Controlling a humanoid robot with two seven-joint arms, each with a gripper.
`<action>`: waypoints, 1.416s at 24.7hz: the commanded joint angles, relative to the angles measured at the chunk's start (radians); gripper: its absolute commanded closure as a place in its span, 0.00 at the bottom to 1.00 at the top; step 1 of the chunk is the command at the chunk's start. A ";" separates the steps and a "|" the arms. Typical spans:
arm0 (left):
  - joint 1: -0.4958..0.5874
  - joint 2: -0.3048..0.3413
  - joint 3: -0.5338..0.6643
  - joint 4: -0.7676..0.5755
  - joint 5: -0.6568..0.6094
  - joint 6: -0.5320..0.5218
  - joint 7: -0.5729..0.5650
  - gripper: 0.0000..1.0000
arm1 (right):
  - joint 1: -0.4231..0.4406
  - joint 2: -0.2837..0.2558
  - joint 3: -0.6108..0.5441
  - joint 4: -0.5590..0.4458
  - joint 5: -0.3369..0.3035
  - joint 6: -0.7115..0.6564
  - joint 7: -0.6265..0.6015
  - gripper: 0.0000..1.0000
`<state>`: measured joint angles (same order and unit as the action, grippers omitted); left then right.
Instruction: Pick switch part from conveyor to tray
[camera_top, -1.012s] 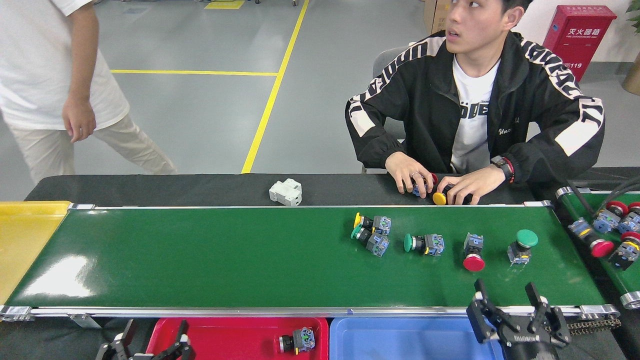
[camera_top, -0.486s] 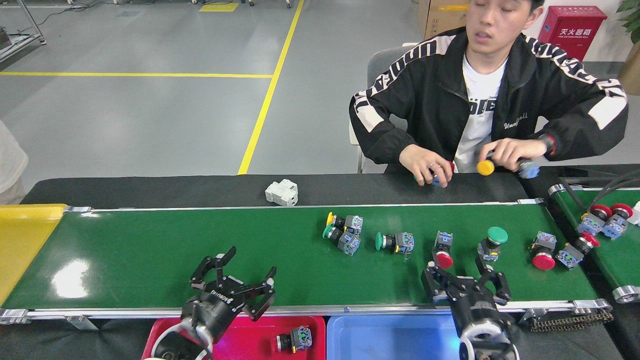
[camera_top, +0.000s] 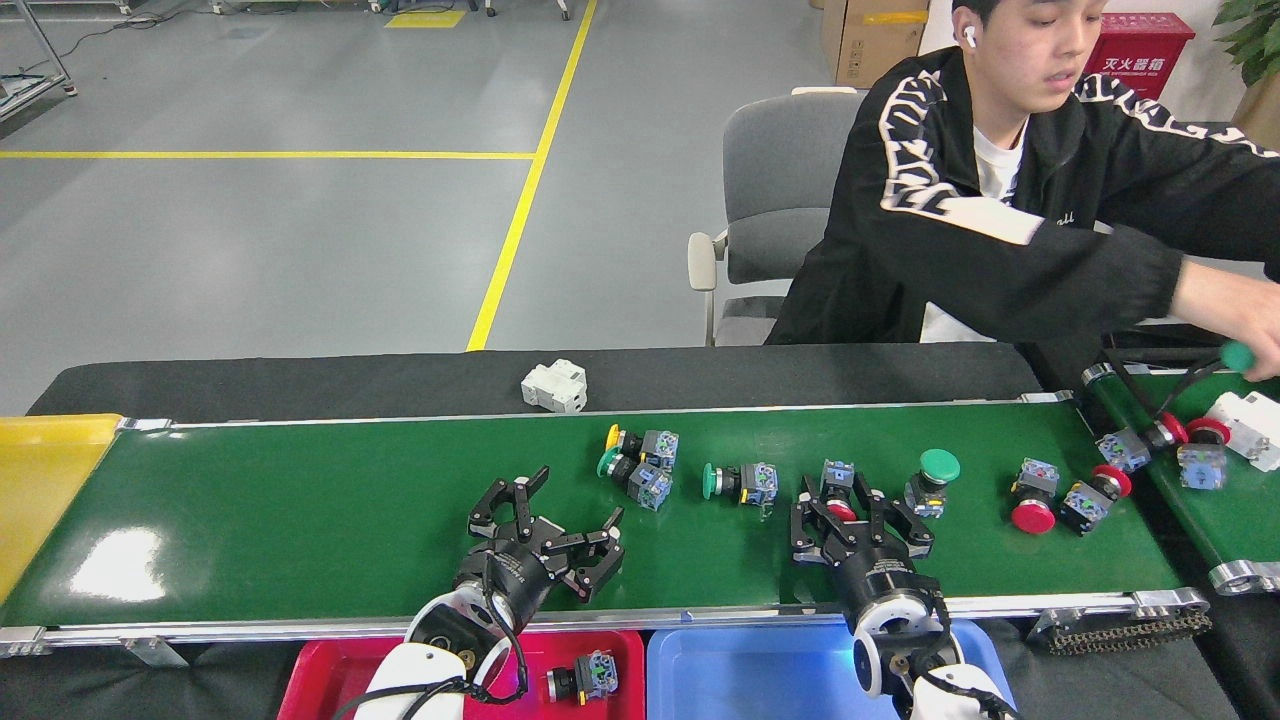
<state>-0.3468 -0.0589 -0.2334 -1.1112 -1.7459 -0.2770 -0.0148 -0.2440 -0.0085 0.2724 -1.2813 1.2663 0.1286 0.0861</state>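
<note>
My right gripper (camera_top: 845, 508) straddles the red switch part (camera_top: 838, 490) on the conveyor (camera_top: 300, 520), jaws spread; my left gripper (camera_top: 560, 525) hovers open above the belt, near the red tray (camera_top: 320, 670).

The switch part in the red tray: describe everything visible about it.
The switch part lies on its side on the floor of the red tray, near the tray's right end, close to the blue tray. It has a black round head with a silvery ring pointing left and a blue-grey contact block on the right, seemingly plastic. Nothing grips it; the left gripper hangs over the conveyor above, apart from it.
</note>
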 joint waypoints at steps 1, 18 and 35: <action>-0.021 -0.004 0.000 -0.006 -0.003 -0.001 0.004 0.00 | -0.008 -0.002 -0.001 -0.021 -0.010 -0.041 0.000 0.84; -0.138 0.010 0.078 0.175 0.048 -0.002 0.015 0.68 | 0.275 0.064 0.231 -0.340 -0.042 -0.541 0.126 0.04; 0.558 0.186 0.192 -0.641 0.124 -0.137 0.036 0.61 | 0.302 0.065 -0.219 -0.411 -0.041 -0.231 0.093 0.06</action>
<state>0.1791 0.1123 -0.0590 -1.6854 -1.6262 -0.3776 -0.0044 0.0487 0.0632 0.0773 -1.6776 1.2251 -0.1372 0.2226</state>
